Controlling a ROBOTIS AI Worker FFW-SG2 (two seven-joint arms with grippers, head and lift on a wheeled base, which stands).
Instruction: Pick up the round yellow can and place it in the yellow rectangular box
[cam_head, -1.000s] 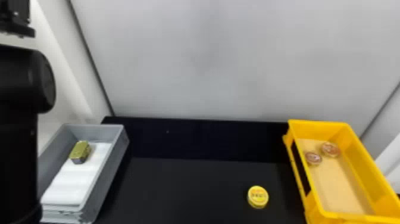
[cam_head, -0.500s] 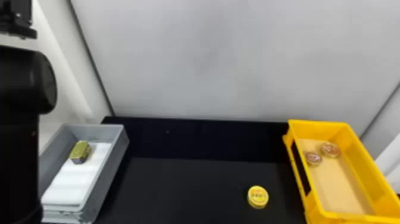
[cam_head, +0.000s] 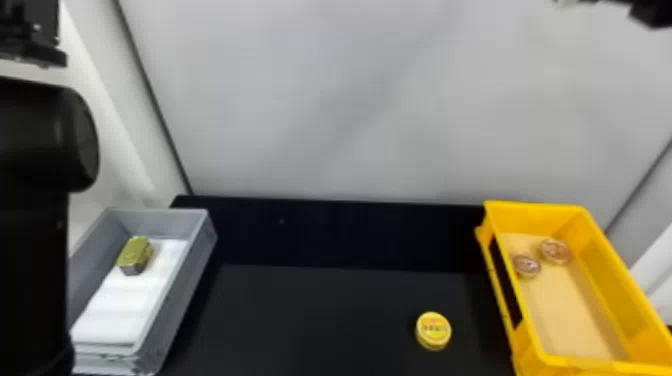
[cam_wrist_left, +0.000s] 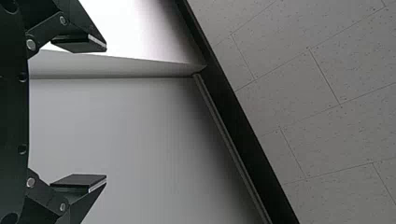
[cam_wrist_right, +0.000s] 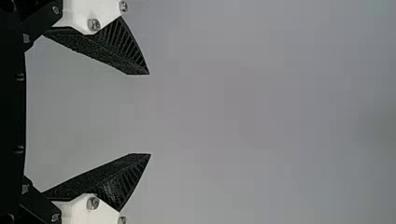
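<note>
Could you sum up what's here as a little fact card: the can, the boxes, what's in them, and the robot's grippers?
Can: round yellow can, on the black tabletop between the boxes
Right box: yellow rectangular box, holding two small round tins
Left box: gray box, holding a gold tin on white lining
Left gripper: open, empty
Right gripper: open, empty

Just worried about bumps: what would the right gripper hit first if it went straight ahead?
The right gripper would probably meet the plain grey wall first; how far off that is, I can't tell.
</note>
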